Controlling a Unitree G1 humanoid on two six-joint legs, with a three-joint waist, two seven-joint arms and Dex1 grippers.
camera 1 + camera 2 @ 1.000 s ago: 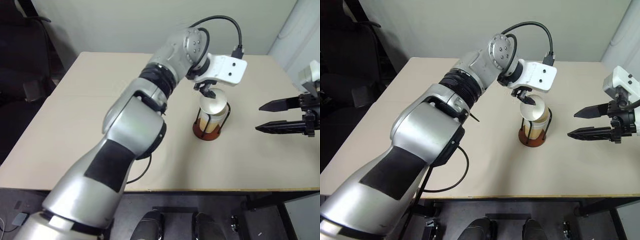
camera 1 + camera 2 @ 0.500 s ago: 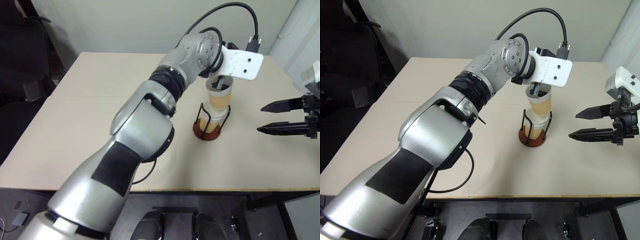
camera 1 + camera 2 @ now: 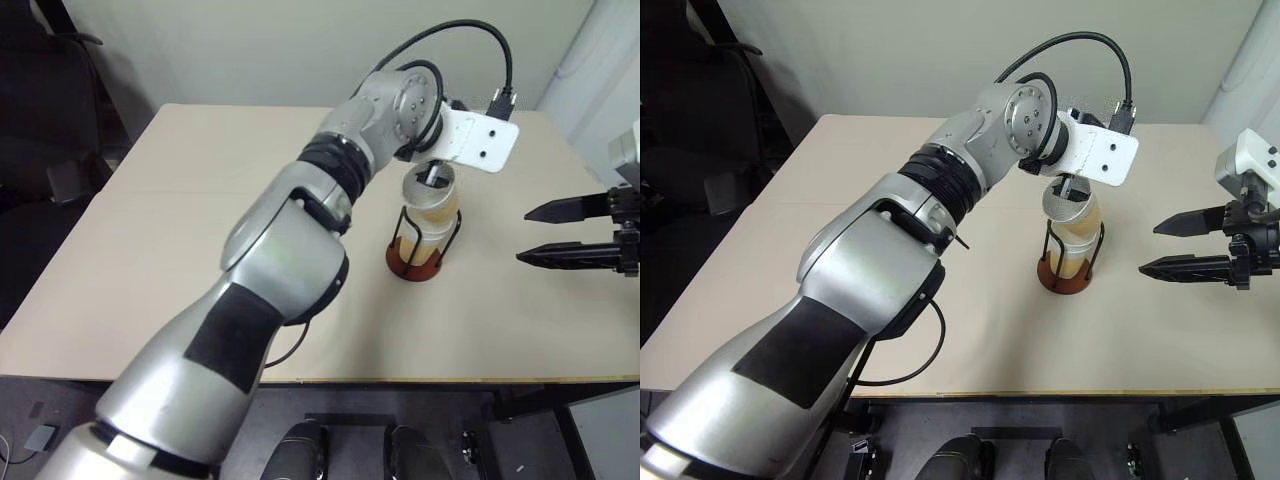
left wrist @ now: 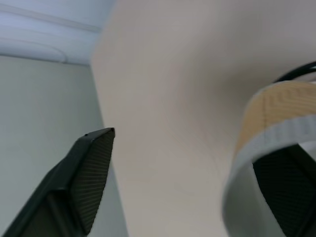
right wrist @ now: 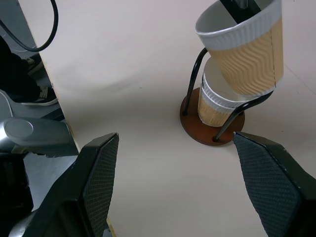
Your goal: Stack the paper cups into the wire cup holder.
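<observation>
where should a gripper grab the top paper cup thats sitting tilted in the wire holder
Grip the top paper cup by its white rolled rim, one finger inside the mouth and one outside, coming from above. It leans in the wire cup holder over two nested cups, and the black wire loops fence its lower sides, but most of the cup stands free. The left gripper is already there.

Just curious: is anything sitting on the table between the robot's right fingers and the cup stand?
No. Bare table lies between them and the wire cup holder, seen in the right wrist view.

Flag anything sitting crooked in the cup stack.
The top paper cup leans off the upright line of the cups nested below in the wire cup holder, not fully seated; one finger of the left gripper is inside it.
</observation>
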